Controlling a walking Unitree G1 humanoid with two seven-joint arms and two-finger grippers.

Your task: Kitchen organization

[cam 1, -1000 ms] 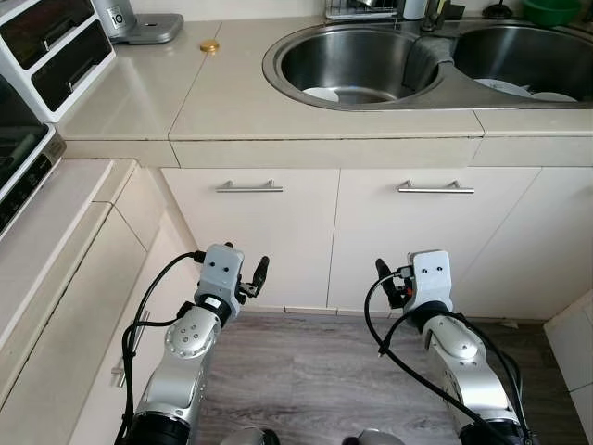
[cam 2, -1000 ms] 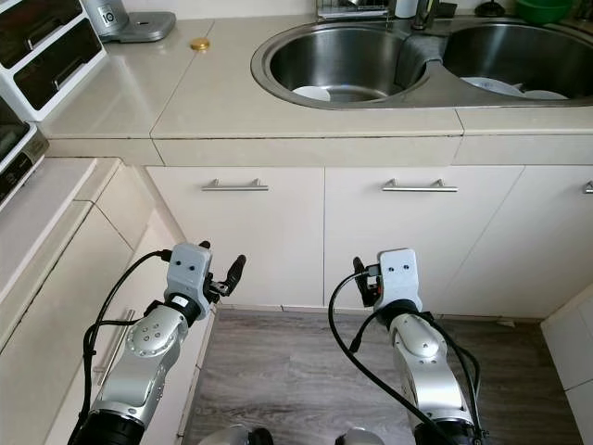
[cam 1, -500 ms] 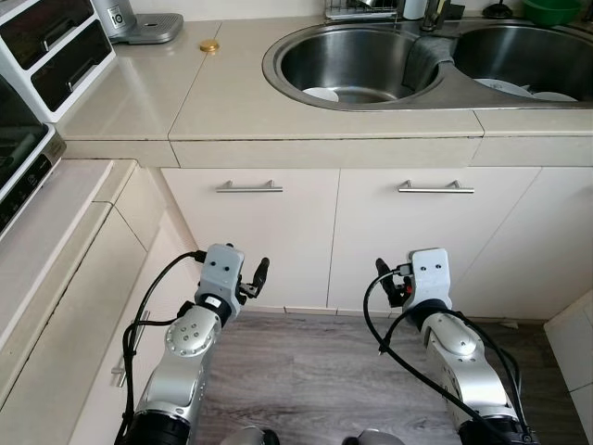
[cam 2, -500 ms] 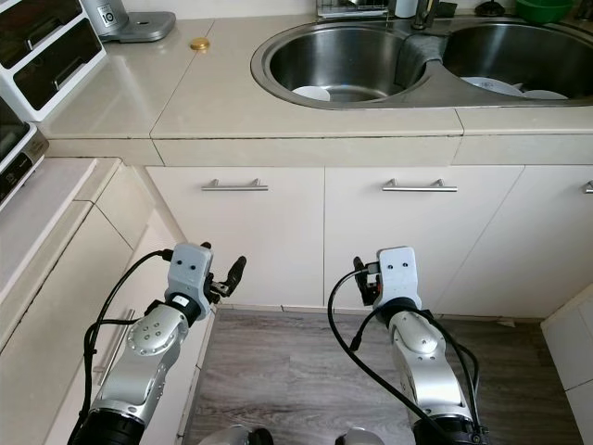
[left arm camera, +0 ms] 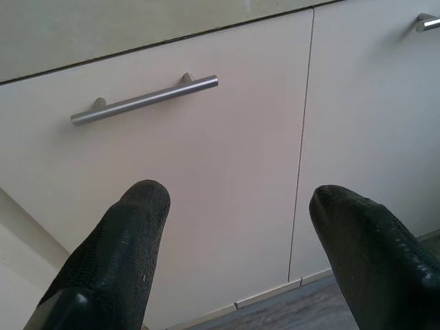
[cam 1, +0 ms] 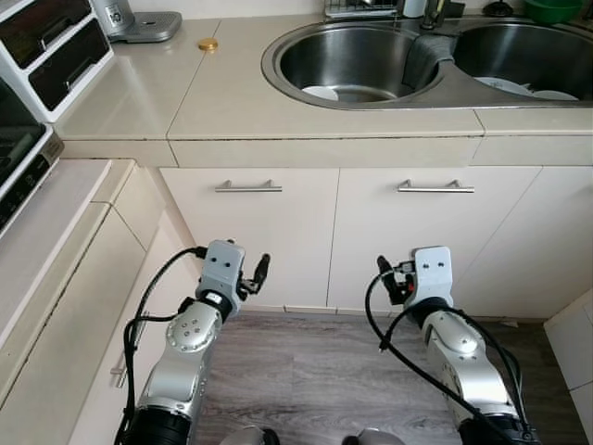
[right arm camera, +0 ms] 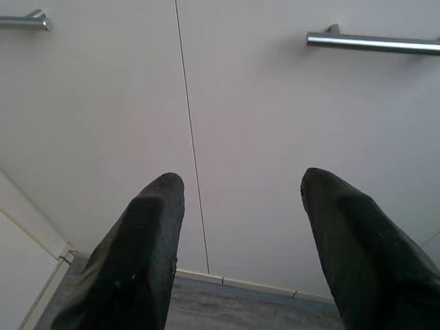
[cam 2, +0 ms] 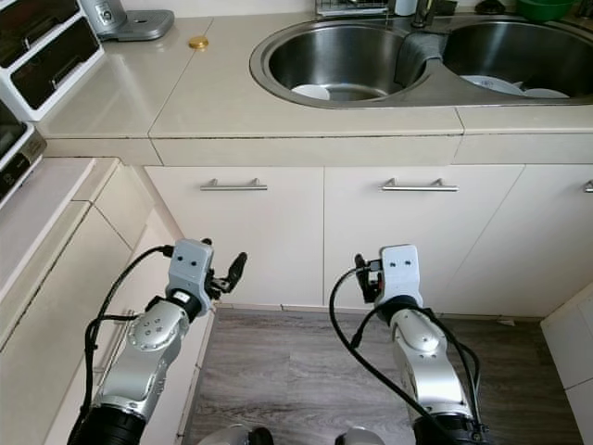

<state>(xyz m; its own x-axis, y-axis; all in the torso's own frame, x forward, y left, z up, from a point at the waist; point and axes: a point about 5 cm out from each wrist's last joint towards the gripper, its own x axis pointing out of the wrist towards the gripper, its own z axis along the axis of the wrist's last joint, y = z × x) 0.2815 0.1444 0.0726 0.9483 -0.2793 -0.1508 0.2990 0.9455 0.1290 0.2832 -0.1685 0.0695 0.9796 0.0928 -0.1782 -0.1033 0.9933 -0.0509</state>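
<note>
A steel double sink (cam 1: 306, 57) is set into the beige counter (cam 1: 213, 102). A white plate (cam 1: 322, 93) lies in the left basin, and more white dishes (cam 1: 533, 91) lie in the right one. Below are cream cabinet doors with bar handles (cam 1: 248, 187) (cam 1: 435, 188). My left gripper (cam 1: 256, 272) hangs low before the left door, open and empty; the left wrist view has its fingers (left arm camera: 130, 227) spread under the handle (left arm camera: 144, 100). My right gripper (cam 1: 385, 275) is open and empty before the right door, its fingers (right arm camera: 155, 220) apart.
A small gold lid (cam 1: 208, 44) and a grey appliance base (cam 1: 141, 25) sit at the counter's back left. A white drawer unit (cam 1: 46, 46) stands at the far left. A green bowl (cam 1: 551, 9) is behind the sink. Wood floor (cam 1: 315, 371) lies below.
</note>
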